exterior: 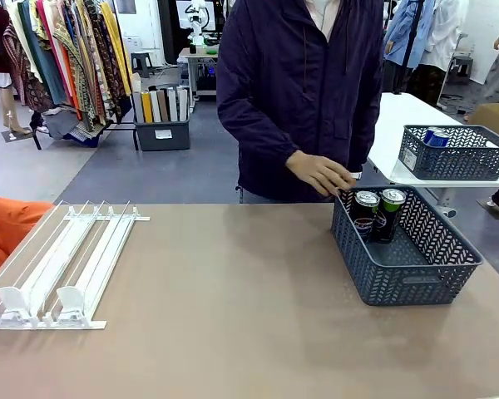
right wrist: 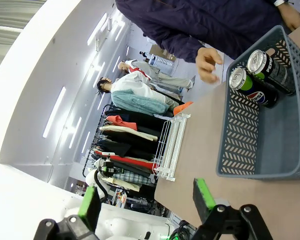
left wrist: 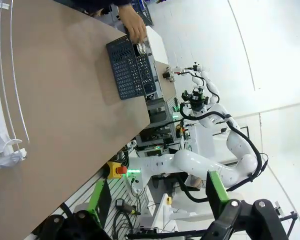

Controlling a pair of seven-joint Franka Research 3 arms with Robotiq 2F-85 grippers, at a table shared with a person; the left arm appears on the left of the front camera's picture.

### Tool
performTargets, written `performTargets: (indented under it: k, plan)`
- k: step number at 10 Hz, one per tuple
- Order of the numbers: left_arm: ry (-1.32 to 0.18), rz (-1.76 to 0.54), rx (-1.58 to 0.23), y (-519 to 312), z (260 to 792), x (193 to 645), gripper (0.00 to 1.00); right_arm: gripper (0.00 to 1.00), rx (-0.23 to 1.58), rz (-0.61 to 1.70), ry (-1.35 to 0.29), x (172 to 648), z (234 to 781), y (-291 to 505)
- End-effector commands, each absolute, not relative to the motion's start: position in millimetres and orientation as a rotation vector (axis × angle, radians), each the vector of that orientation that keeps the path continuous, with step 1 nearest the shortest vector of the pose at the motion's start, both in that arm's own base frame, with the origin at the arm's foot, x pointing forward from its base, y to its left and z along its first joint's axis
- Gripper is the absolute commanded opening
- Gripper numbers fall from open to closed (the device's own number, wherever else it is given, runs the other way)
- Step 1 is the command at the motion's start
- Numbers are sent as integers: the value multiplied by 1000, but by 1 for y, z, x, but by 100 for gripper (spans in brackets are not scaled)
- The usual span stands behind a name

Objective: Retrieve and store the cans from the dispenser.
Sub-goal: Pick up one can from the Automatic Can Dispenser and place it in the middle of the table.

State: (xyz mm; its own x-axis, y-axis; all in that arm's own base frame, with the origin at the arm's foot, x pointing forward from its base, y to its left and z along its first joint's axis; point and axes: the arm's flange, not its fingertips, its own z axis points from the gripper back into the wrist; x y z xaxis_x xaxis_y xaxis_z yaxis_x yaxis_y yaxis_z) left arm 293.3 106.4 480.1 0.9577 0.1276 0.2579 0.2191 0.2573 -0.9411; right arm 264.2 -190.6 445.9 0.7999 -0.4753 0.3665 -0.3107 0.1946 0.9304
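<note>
Front view: bare brown table (exterior: 233, 307) lies between the white dispenser (exterior: 58, 266) at its left edge and the grey basket (exterior: 416, 274) holding two upright black cans (exterior: 378, 214), the person's hand (exterior: 320, 174) just above, while left gripper (left wrist: 155, 200) and right gripper (right wrist: 145, 202) hang wide apart, holding nothing.

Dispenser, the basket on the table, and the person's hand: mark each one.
Dispenser (exterior: 66, 266): front view, on a white rail midway along the rack.
Basket (exterior: 409, 280): front view, on its near grey wall.
Person's hand (exterior: 318, 174): front view, on the back of the hand, at the basket's far rim.
</note>
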Motion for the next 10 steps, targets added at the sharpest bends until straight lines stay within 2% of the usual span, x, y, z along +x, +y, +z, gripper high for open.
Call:
performTargets:
  k: [1,10]
  plan:
    - [-320,-66,-1335,105,482,293,100,100,1421,-133,-715,268,451,-190]
    - [-320,-66,-1335,105,482,293,100,100,1421,-133,-715,268,451,-190]
